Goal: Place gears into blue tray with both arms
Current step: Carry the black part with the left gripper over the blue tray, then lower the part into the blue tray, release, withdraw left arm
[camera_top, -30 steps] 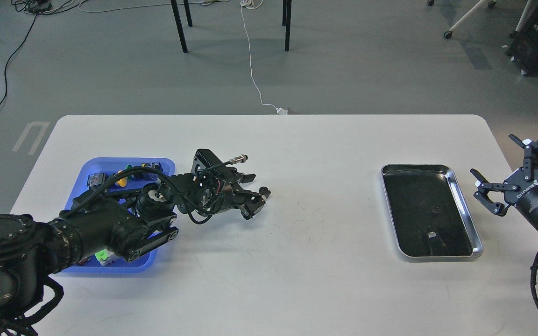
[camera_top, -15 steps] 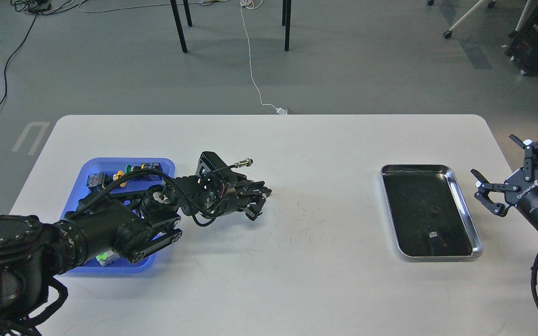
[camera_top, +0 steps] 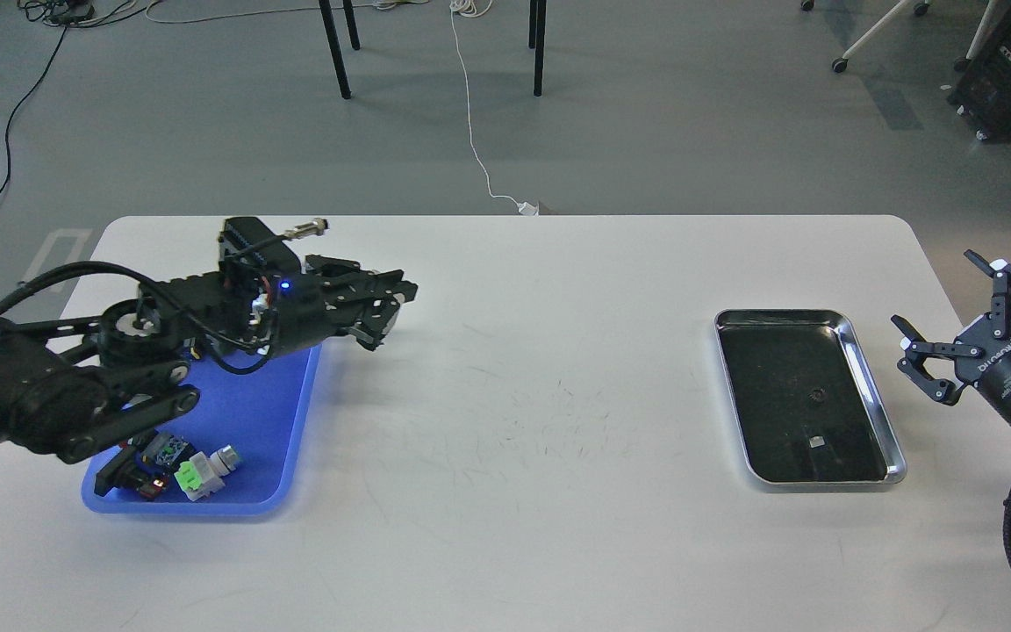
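Observation:
My left gripper (camera_top: 390, 303) hangs above the table just past the far right corner of the blue tray (camera_top: 270, 412). Its fingers are pressed together. The gear it closed on is hidden between them. A second tiny black gear (camera_top: 814, 394) lies on the dark bottom of the steel tray (camera_top: 858, 341) at the right. My right gripper (camera_top: 937, 291) hovers off the table's right edge, beside the steel tray, open with nothing between its fingers.
Several coloured push-button switches (camera_top: 198, 461) lie in the near end of the blue tray. My left arm covers the tray's far end. A small white scrap (camera_top: 811, 441) lies in the steel tray. Chair legs and cables are on the floor beyond the table.
My left gripper closed on the gear lying on the table, then rose and swung left toward the blue tray. That spot on the table is now bare. The right arm barely moved.

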